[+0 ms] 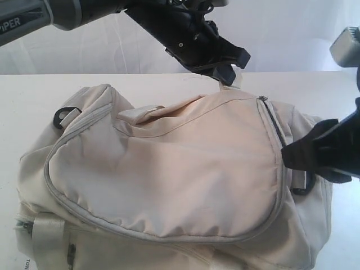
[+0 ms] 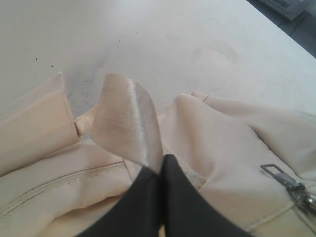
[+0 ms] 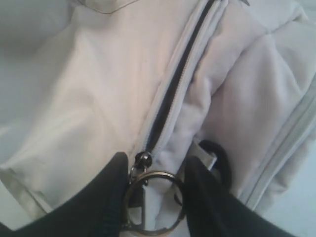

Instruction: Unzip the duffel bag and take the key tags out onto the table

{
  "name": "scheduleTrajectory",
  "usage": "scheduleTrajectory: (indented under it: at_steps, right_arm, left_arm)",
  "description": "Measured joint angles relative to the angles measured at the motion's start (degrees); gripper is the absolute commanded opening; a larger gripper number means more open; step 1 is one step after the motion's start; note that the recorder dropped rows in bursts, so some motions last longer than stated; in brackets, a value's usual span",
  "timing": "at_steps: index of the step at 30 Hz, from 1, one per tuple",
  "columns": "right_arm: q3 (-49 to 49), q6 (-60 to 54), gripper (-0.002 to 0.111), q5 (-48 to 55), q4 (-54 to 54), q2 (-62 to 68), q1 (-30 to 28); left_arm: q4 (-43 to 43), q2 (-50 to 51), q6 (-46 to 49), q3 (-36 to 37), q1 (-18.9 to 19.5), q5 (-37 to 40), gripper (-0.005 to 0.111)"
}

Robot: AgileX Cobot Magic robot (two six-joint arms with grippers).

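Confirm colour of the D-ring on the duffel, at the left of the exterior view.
Black D-ring, standing out against the cream duffel bag. It shows best in the exterior view.

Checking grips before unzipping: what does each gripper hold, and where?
Left gripper pinches the duffel bag's webbing strap at its folded end; right gripper clasps the zipper's pull ring.

This looks like a robotics lab bench, not a lived-in room. A broad white table [image 1: 22, 95] runs to a plain white backdrop [image 1: 292, 39] behind its far edge. Two machine arms reach over it: the grey left arm [image 1: 34, 19], bearing part of a printed brand name, and the right arm [image 1: 350, 48], cropped at the side. The left wrist view shows a dark strip [image 2: 303, 34] past the table's edge.
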Motion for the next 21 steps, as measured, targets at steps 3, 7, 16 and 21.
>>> scheduleTrajectory:
  at_steps: [3,7,16,21]
  right_arm:
    - [1.61,-0.60,0.023,0.53,1.65,-1.82,0.00]
    - [3.93,-1.19,0.023,1.14,3.15,-3.99,0.00]
    - [8.58,-5.00,0.023,2.76,10.43,-9.13,0.00]
    - [11.17,-5.42,0.023,3.46,12.54,-12.30,0.00]
  left_arm:
    - [0.03,0.00,-0.11,0.00,0.00,0.00,0.000]
    - [0.12,0.00,-0.11,0.00,0.00,-0.10,0.000]
    - [0.26,0.00,-0.38,0.00,0.00,0.15,0.000]
    - [0.26,0.00,-0.62,0.00,0.00,0.70,0.000]
